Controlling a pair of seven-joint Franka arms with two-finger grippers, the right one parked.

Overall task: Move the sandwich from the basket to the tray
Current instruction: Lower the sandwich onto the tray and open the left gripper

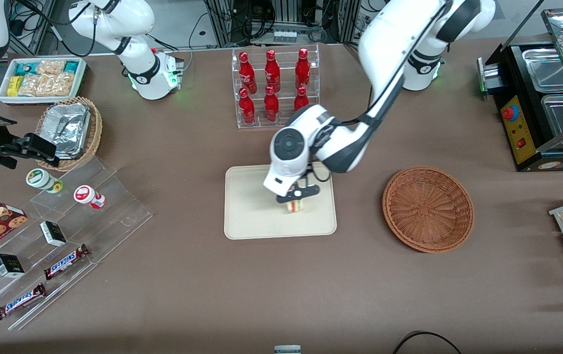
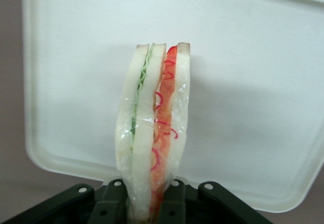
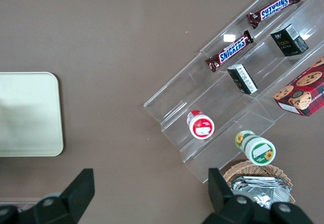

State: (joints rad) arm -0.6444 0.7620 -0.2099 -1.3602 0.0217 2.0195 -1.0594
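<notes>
My left gripper [image 1: 295, 197] is over the cream-beige tray [image 1: 247, 216], shut on the sandwich [image 1: 295, 205], a pale wedge with green and red-orange layers. In the left wrist view the sandwich [image 2: 154, 127] stands on edge between the two black fingers [image 2: 112, 203], with the tray [image 2: 253, 82] under it. I cannot tell whether the sandwich touches the tray. The reddish-brown wicker basket [image 1: 428, 208] lies empty on the table, beside the tray toward the working arm's end. A corner of the tray shows in the right wrist view [image 3: 30, 113].
A clear rack of red bottles [image 1: 272, 87] stands farther from the front camera than the tray. Clear stepped shelves with snack bars and cups [image 1: 60, 236], a tan basket of foil containers [image 1: 70, 129] and a white snack box [image 1: 42, 78] lie toward the parked arm's end. A black appliance [image 1: 542, 103] stands at the working arm's end.
</notes>
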